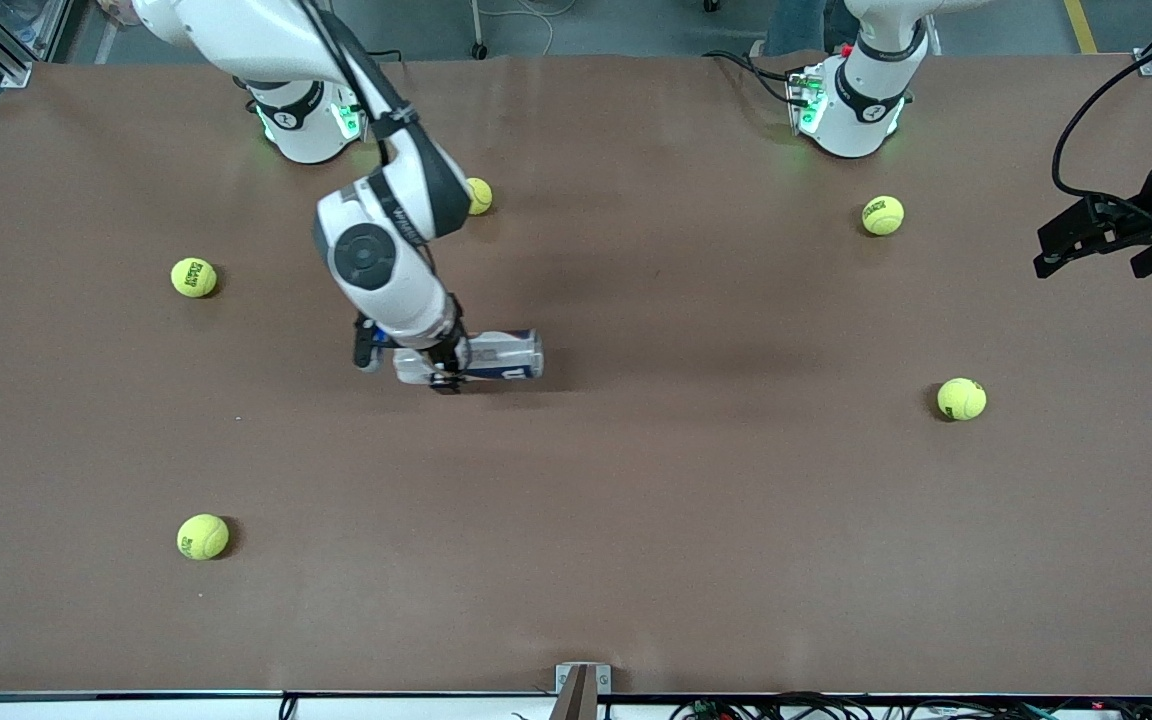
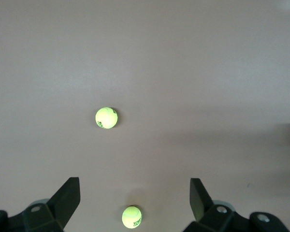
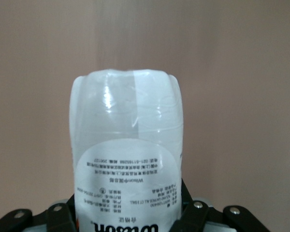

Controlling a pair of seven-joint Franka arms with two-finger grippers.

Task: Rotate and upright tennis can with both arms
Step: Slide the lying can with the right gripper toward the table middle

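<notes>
The tennis can (image 1: 508,356), a clear tube with a white, navy and red label, is held on its side above the brown table (image 1: 636,520), toward the right arm's end. My right gripper (image 1: 444,366) holds it, its fingers closed on the can's two sides. In the right wrist view the can (image 3: 128,135) sticks out between the jaws of the gripper (image 3: 128,215), its printed label facing the camera. My left gripper (image 1: 1086,240) waits open and empty in the air at the left arm's end of the table; it also shows in the left wrist view (image 2: 135,187).
Several yellow-green tennis balls lie scattered: one (image 1: 477,196) by the right arm, one (image 1: 193,277) and one (image 1: 202,536) at the right arm's end, one (image 1: 882,215) and one (image 1: 961,399) toward the left arm's end. Two balls (image 2: 106,117) (image 2: 132,217) show under the left gripper.
</notes>
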